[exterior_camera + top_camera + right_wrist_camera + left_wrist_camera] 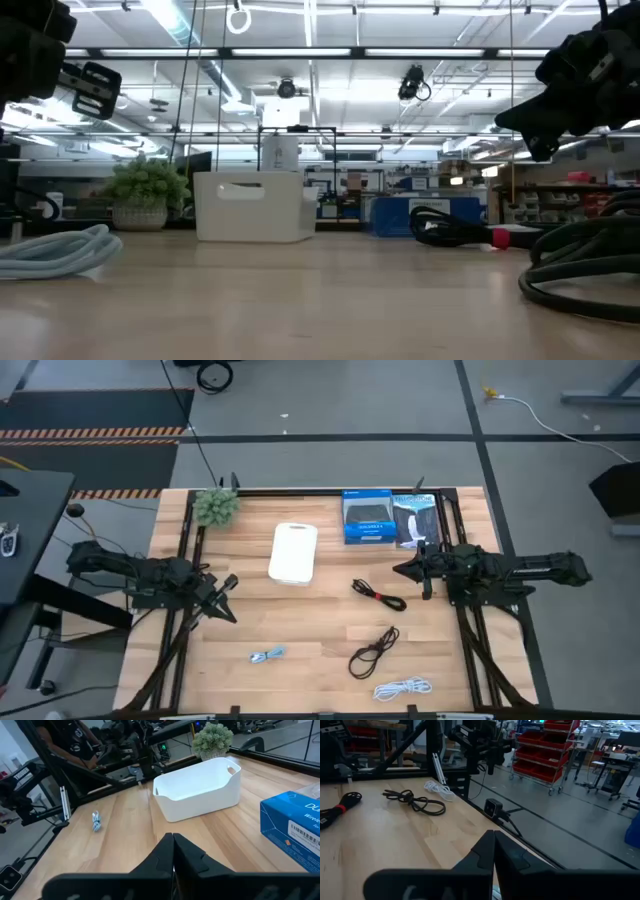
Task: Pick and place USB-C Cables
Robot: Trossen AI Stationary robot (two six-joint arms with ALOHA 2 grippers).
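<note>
USB-C cables (378, 594) loose on table (320, 635), left claw (222, 598) clenched, right claw (402, 570) clenched, both empty

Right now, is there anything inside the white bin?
The white bin looks empty: the right wrist view shows bare inner walls and no cable. Its floor near the closer wall is hidden by the rim. All four cables lie out on the table.
</note>
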